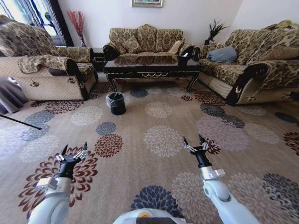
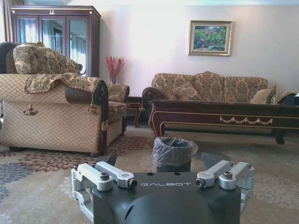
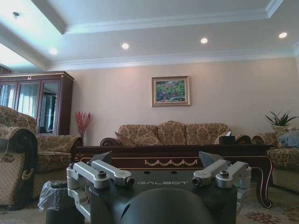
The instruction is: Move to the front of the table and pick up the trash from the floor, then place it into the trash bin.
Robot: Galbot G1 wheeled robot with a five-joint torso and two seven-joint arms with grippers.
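Two grippers: left gripper and right gripper — fingers spread, nothing held.
Trash bin: seen beside the table — on carpet.

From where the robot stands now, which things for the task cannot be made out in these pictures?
- The trash: no litter can be picked out on the busy carpet pattern, head view.
- Floor under the table: shadowed, too far to read.
- Trash bin: its inside is hidden by the bag liner; in the left wrist view the left gripper body covers its base.
- Right wrist view: the right gripper hides the table's lower middle.
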